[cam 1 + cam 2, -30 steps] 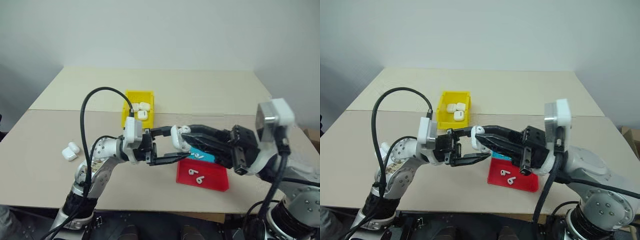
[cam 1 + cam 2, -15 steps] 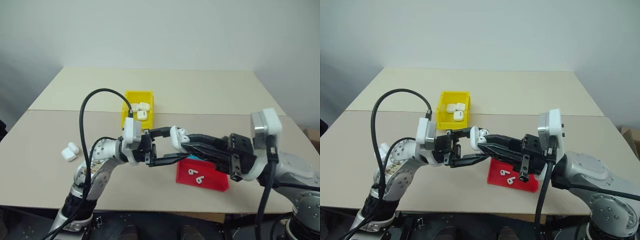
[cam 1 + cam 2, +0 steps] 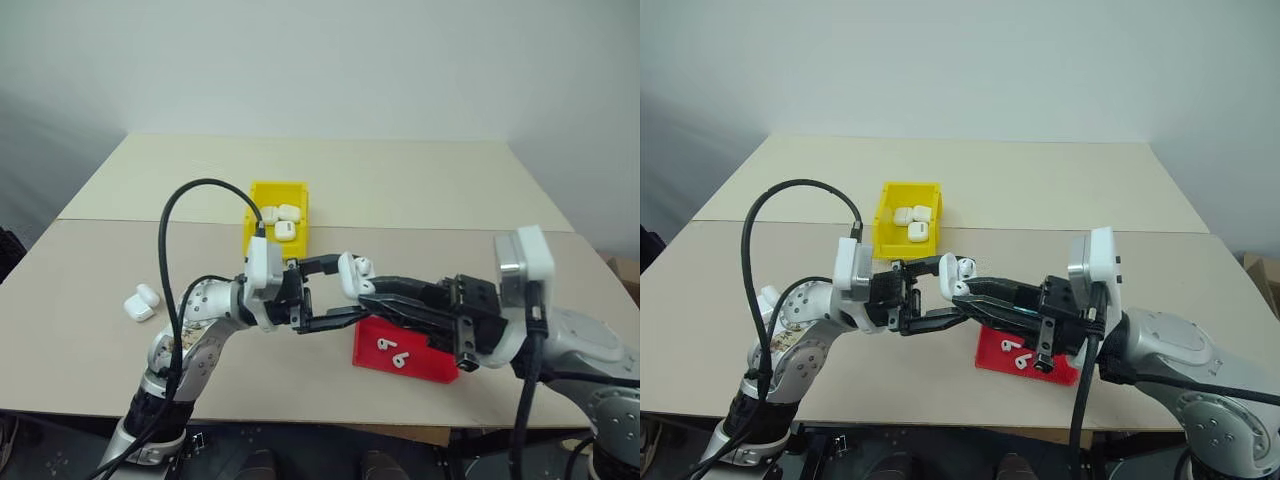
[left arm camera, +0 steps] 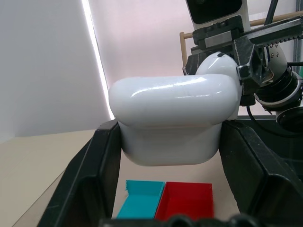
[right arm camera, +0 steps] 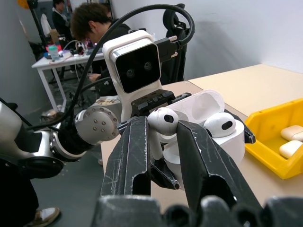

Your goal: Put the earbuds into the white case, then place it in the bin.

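Observation:
My left gripper (image 3: 347, 291) is shut on the white case (image 3: 351, 276), holding it above the table with its lid open. In the left wrist view the case (image 4: 173, 118) sits between both black fingers (image 4: 94, 179). My right gripper (image 5: 163, 135) is shut on one of the earbuds (image 5: 163, 122) and holds it right at the case's open top. A second earbud (image 5: 220, 125) sits in the case, in front of the raised lid (image 5: 201, 105). The yellow bin (image 3: 251, 232) stands on the table beyond both grippers, with several white cases in it.
A red tray (image 3: 428, 362) with two loose earbuds (image 3: 385, 345) lies under my right arm, with a blue tray (image 4: 139, 205) next to it. One open white case lies on the table at the left. A person (image 5: 97, 21) sits at a desk behind.
My right forearm has dropped lower and its fingers now lie flatter, with the tip still at the case. The left gripper and the case have not moved.

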Robot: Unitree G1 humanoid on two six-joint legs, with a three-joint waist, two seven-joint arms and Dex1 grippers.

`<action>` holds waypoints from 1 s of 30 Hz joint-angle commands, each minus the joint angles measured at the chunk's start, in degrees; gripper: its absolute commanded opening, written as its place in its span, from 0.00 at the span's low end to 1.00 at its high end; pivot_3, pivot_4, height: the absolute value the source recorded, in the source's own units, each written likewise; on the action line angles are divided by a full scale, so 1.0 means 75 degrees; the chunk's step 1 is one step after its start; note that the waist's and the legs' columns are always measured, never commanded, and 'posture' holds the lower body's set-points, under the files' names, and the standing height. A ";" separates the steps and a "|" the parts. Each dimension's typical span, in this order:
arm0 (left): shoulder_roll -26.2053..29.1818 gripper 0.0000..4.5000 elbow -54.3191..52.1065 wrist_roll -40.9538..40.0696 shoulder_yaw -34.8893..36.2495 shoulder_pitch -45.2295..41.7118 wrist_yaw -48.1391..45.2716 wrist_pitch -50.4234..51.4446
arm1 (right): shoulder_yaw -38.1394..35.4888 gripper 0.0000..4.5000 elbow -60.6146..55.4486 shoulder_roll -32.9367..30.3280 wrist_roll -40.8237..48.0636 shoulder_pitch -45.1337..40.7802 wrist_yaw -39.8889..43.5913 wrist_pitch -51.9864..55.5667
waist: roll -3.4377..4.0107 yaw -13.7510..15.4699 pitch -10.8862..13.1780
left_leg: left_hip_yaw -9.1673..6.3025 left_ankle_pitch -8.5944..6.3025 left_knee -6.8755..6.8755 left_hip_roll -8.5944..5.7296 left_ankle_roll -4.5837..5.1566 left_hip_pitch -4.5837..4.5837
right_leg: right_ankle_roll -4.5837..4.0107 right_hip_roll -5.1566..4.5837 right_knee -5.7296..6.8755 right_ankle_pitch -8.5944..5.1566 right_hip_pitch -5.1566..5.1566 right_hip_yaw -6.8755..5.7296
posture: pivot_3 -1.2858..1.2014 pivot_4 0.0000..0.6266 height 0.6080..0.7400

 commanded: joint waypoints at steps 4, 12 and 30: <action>-0.0030 0.62 -0.0102 0.0000 0.0028 0.0054 -0.0173 -0.0251 | -0.0286 0.18 0.0113 -0.0269 0.0370 -0.0086 -0.0102 -0.0567 | 0.0000 0.0006 0.0000 | 0.0000 0.0000 0.0000 0.0000 0.0000 -0.0001 | 0.0000 0.0000 -0.0003 0.0000 0.0001 0.0000 | 0.52 0.24 1.00; -0.0073 0.62 -0.0073 0.0038 0.0055 0.0012 -0.0169 -0.0250 | -0.0104 0.18 0.0188 -0.0472 0.0333 -0.0008 -0.0080 -0.0774 | 0.0000 0.0010 0.0000 | -0.0001 0.0000 0.0000 0.0000 0.0000 0.0000 | 0.0000 0.0000 -0.0002 0.0000 0.0002 -0.0001 | 0.52 0.24 1.00; -0.0074 0.62 -0.0158 0.0085 0.0097 0.0079 -0.0116 -0.0245 | 0.0431 0.18 0.0167 -0.0462 -0.0241 0.0242 0.0035 -0.0998 | 0.0000 0.0014 0.0000 | -0.0001 0.0000 0.0000 0.0000 0.0000 0.0000 | 0.0000 0.0000 -0.0003 0.0000 0.0002 0.0000 | 0.52 0.24 1.00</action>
